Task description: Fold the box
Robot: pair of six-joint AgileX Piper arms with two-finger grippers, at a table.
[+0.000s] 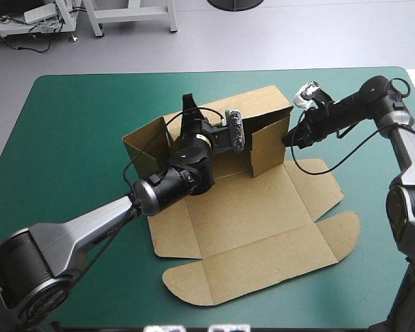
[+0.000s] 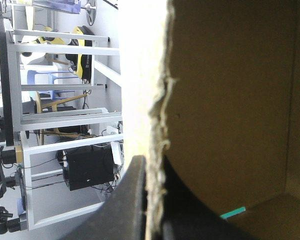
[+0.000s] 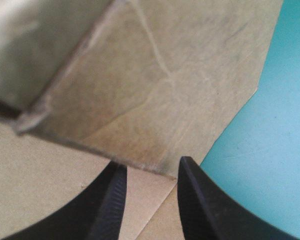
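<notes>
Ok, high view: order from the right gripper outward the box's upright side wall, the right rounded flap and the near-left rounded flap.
1. Upright side wall, just ahead of the right gripper.
2. Right rounded flap, flat, on the gripper's own side.
3. Near-left rounded flap, flat, diagonally opposite.

Pinched by the left hand [image 2: 152, 167], the box [image 2: 230, 100] wall runs out of view.

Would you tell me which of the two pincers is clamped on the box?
The left pincer: an edge of the box sits between its fingers, while the right pincer stands open, empty.
</notes>
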